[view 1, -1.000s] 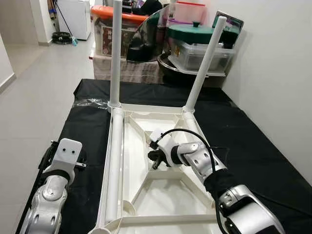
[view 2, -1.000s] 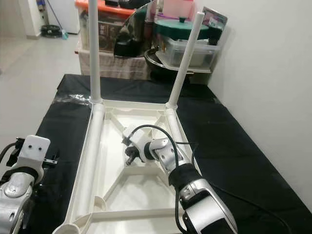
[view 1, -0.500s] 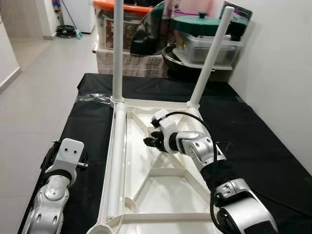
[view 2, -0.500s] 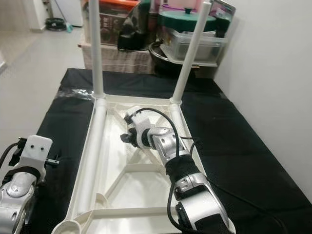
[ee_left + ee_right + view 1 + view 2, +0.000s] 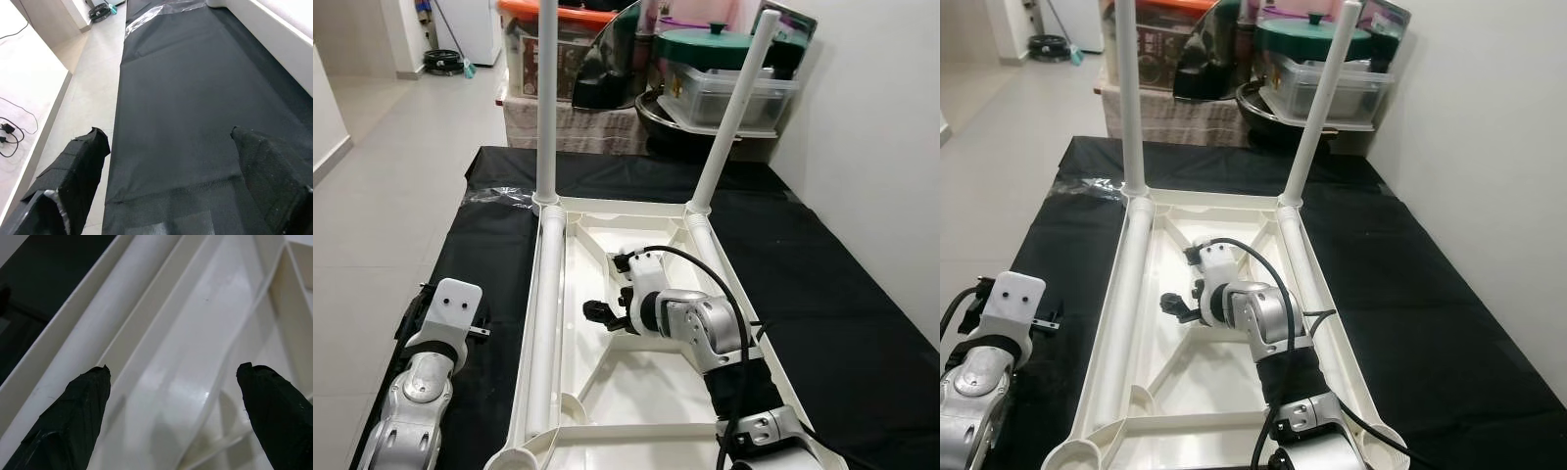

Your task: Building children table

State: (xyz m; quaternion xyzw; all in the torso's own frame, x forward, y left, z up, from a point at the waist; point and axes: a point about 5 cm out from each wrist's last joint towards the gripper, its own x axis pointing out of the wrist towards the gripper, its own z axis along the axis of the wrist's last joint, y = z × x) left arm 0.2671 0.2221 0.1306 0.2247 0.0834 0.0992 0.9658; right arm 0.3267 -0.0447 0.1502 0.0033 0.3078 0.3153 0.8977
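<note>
The white children's table top (image 5: 626,207) lies upside down on the black cloth (image 5: 186,98). Two white legs stand in its far corners: one on the left (image 5: 547,98), one on the right (image 5: 736,108), which leans. A third leg (image 5: 546,313) lies loose along the inside of the left rim. My right gripper (image 5: 594,312) hovers open over the inside of the table top, pointing left at the lying leg (image 5: 98,333) and a little short of it, with nothing between its fingers (image 5: 73,416). My left gripper (image 5: 171,161) hangs open low over the cloth, left of the table.
Storage boxes, a green-lidded container (image 5: 715,47) and an orange-lidded box (image 5: 524,49) crowd the far end. A white wall (image 5: 871,147) runs close along the right. Tiled floor (image 5: 382,166) lies to the left of the cloth.
My right gripper has swung from the centre ribs to the left, toward the lying leg. The left arm has not moved. The camera has shifted slightly.
</note>
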